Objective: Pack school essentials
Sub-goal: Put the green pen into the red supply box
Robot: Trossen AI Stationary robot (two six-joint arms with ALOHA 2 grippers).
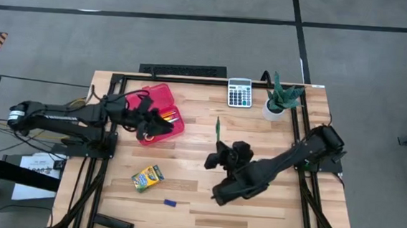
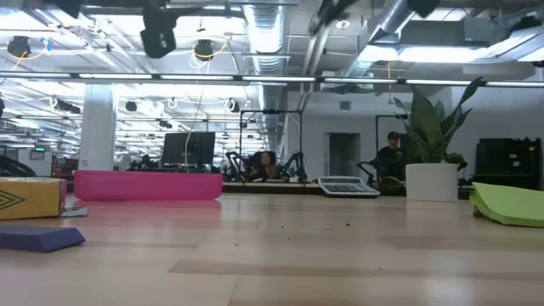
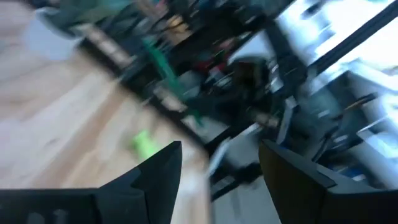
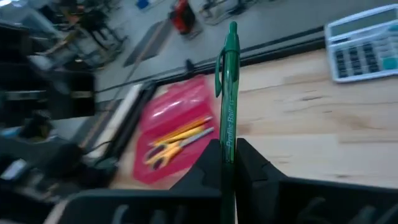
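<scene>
My right gripper [image 1: 219, 157] is near the table's middle, shut on the green pen [image 4: 229, 81], which also shows in the high view [image 1: 217, 128]. The red case [image 1: 162, 115] lies open at the far left, with orange pencils [image 4: 186, 132] and yellow-handled scissors [image 4: 163, 151] lying inside. My left gripper [image 3: 217, 168] is open and hovers over the case's near edge [image 1: 148, 128], holding nothing. The crayon box [image 1: 148, 178] and blue eraser [image 1: 170, 203] lie flat on the table. A lime sticky-note pad [image 2: 510, 204] lies on the table; in the high view my right arm hides it. My right gripper pinches the green pen between its two fingers [image 4: 252, 171] at the lower part of the barrel [image 4: 227, 146]. The pen runs on along the fingers, its clip end [image 4: 231, 31] pointing toward the far edge. Nothing of it shows at table level in the low view.
A grey calculator [image 1: 239, 92] and a potted plant [image 1: 282, 101] stand at the far edge, right of the case. A dark frame [image 1: 120, 76] borders the table. Bare wood [image 1: 268, 219] shows at the near right.
</scene>
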